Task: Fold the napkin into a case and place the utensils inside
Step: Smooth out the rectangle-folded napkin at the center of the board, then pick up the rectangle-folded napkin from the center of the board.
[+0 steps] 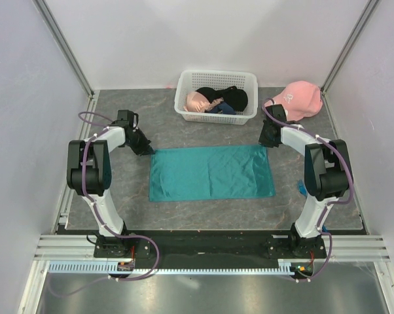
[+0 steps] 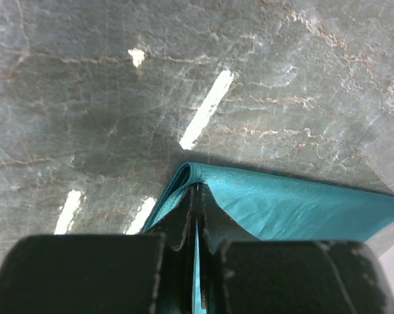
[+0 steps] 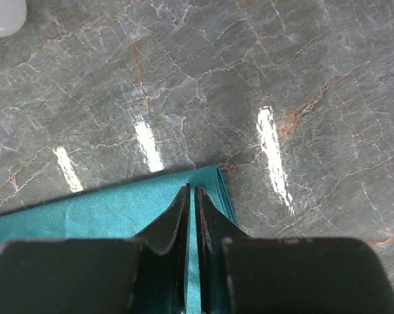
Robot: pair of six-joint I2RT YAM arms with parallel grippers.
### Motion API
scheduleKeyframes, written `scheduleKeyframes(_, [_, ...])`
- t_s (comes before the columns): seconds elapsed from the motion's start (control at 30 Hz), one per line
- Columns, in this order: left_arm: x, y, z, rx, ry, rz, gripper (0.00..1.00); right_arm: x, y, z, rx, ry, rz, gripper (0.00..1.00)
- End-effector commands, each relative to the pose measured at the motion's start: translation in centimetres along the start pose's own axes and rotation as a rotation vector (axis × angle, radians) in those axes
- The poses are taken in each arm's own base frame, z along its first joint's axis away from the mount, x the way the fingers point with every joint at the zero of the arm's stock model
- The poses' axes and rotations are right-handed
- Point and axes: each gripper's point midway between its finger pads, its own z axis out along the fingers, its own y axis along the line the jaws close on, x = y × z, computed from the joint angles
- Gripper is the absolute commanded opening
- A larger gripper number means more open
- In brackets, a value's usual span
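The teal-green napkin (image 1: 210,173) lies flat on the grey table as a wide, layered rectangle. My left gripper (image 1: 146,152) is at its far left corner. In the left wrist view the left gripper (image 2: 197,190) is shut on the napkin (image 2: 295,206), pinching the doubled corner. My right gripper (image 1: 268,144) is at the far right corner. In the right wrist view the right gripper (image 3: 192,191) is shut on the napkin (image 3: 86,216) at its layered edge. A small blue piece (image 1: 302,188), perhaps the blue utensil, shows beside the right arm. The red-purple utensil is out of view.
A white lattice basket (image 1: 216,96) holding black and pink garments stands at the back centre; its corner shows in the right wrist view (image 3: 4,13). A pink cap (image 1: 298,98) lies at the back right. White walls enclose the table on three sides.
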Motion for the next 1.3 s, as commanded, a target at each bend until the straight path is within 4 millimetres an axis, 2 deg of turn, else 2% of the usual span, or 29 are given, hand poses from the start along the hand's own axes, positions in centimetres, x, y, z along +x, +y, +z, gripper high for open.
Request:
scheduleKeyframes(0.0, [-1.5, 0.2, 0.4, -0.02, -0.026, 0.036, 0.02, -2.0, 0.6, 0.4, -0.013, -0.045, 0.012, 0.12])
scheduleKeyframes(0.1, [-1.8, 0.1, 0.6, -0.023, -0.029, 0.048, 0.02, -1.9, 0.4, 1.5, 0.0, -0.035, -0.004, 0.12])
scheduleKeyframes(0.27, [-1.9, -0.6, -0.4, 0.003, -0.035, 0.066, 0.02, -2.1, 0.8, 1.3, -0.019, -0.033, -0.021, 0.13])
scheduleKeyframes(0.33, [-1.9, -1.2, -1.3, 0.029, -0.045, 0.079, 0.02, -2.5, 0.9, 0.2, -0.026, -0.043, -0.021, 0.14])
scheduleKeyframes(0.37, [-2.1, -2.0, -2.7, 0.057, -0.07, 0.09, 0.02, -3.3, 0.9, -0.9, -0.03, -0.07, -0.015, 0.17])
scheduleKeyframes(0.43, [-2.0, -2.4, -4.0, 0.079, -0.091, 0.112, 0.03, -3.4, -0.1, -2.1, 0.017, -0.075, -0.014, 0.25])
scheduleKeyframes(0.47, [-2.1, -3.2, -5.5, 0.109, -0.116, 0.126, 0.03, -3.9, -0.3, -3.3, 0.026, -0.09, -0.018, 0.29])
scheduleKeyframes(0.53, [-1.4, -3.5, -6.7, 0.138, -0.123, 0.142, 0.05, -3.4, -1.3, -4.5, 0.062, -0.078, -0.035, 0.34])
scheduleKeyframes(0.57, [-0.5, -3.4, -7.0, 0.151, -0.107, 0.145, 0.06, -2.9, -1.9, -5.5, 0.073, -0.079, -0.038, 0.39])
scheduleKeyframes(0.6, [-0.3, -4.1, -8.5, 0.186, -0.13, 0.161, 0.06, -2.3, -2.3, -5.9, 0.081, -0.066, -0.048, 0.43])
scheduleKeyframes(0.63, [0.4, -4.3, -8.9, 0.203, -0.125, 0.171, 0.06, -1.6, -2.4, -6.2, 0.068, -0.051, -0.051, 0.48])
scheduleKeyframes(0.67, [1.6, -4.2, -9.2, 0.222, -0.102, 0.179, 0.07, -0.3, -2.7, -6.7, 0.055, -0.031, -0.06, 0.5])
scheduleKeyframes(0.7, [2.1, -4.6, -10.2, 0.25, -0.117, 0.201, 0.07, 0.5, -2.8, -6.9, 0.045, -0.012, -0.074, 0.53])
scheduleKeyframes(0.77, [4.5, -4.8, -10.6, 0.297, -0.078, 0.235, 0.09, 2.3, -3.2, -7.3, 0.025, 0.02, -0.094, 0.57])
scheduleKeyframes(0.83, [6.4, -5.5, -11.9, 0.35, -0.068, 0.283, 0.09, 3.3, -3.4, -7.2, 0.008, 0.036, -0.121, 0.58])
scheduleKeyframes(0.97, [9.5, -4.5, -12.5, 0.381, -0.039, 0.302, 0.12, 5.6, -4.1, -6.2, 0.012, 0.106, -0.168, 0.56])
scheduleKeyframes(1.03, [10.2, -4.5, -13.2, 0.408, -0.043, 0.317, 0.15, 6.2, -4.2, -6.0, 0.008, 0.121, -0.183, 0.54])
scheduleKeyframes(1.27, [11.9, -4.1, -13.8, 0.456, -0.016, 0.351, 0.27, 8.3, -4.0, -5.4, -0.042, 0.172, -0.192, 0.54])
